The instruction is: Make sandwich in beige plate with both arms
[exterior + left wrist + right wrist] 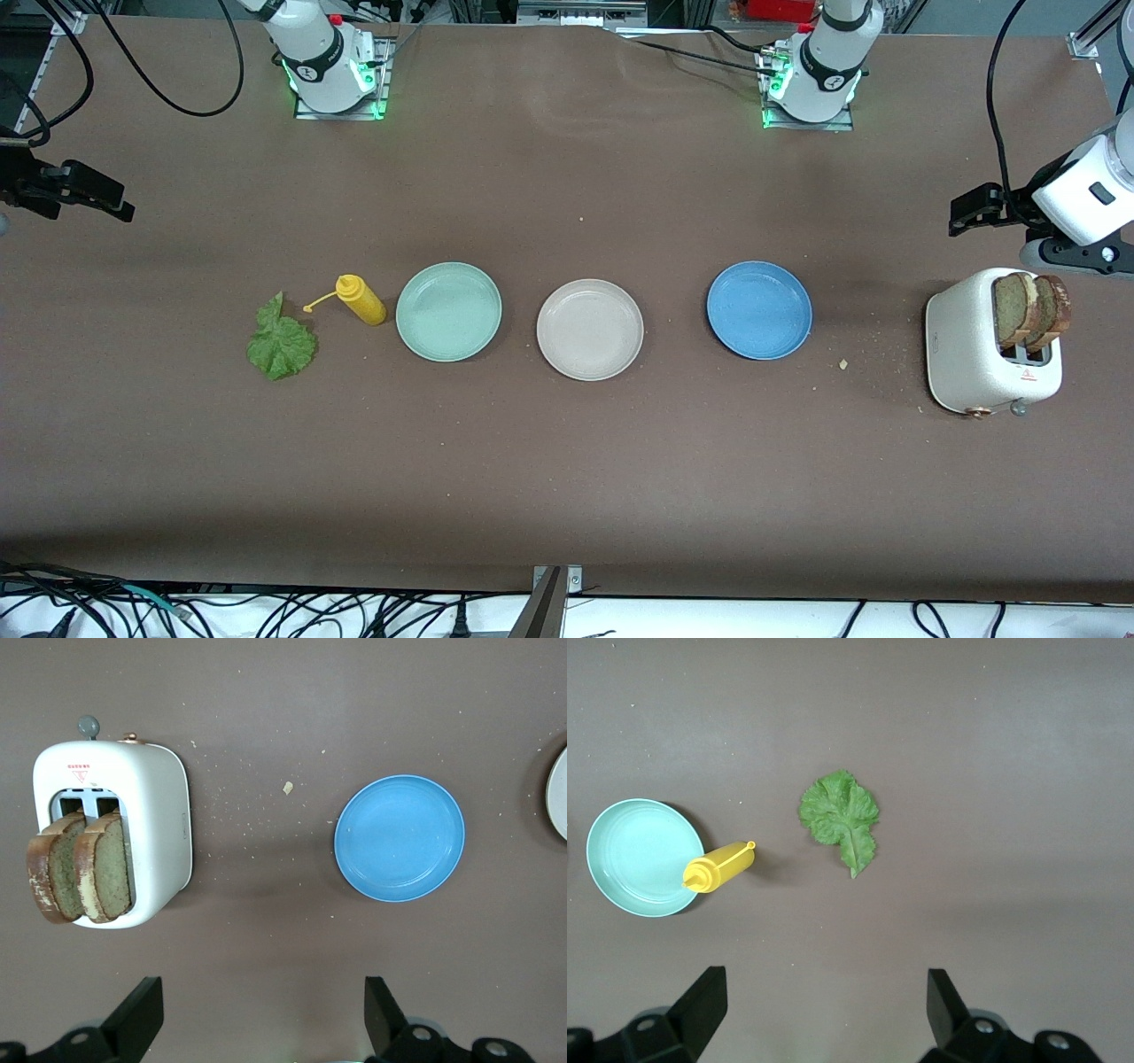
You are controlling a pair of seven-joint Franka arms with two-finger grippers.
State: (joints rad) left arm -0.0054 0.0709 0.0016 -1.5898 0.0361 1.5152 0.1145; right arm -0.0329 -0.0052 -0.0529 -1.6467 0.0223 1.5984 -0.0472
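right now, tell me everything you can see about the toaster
The toaster is a small white two-slot box with rounded corners, smooth and glossy like plastic or enamelled metal. A grey knob and a copper-coloured one sit low on one end, and a small red marking lies by the slots. It stands upright on the brown table at the left arm's end, beside the blue plate. Two browned bread slices stick up from its slots. Crumbs lie around it. Nothing grips it.

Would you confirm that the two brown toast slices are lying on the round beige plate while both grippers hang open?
Not quite: the front view shows the round beige plate bare, and the two brown toast slices standing in the white toaster. The left gripper and the right gripper do hang open.
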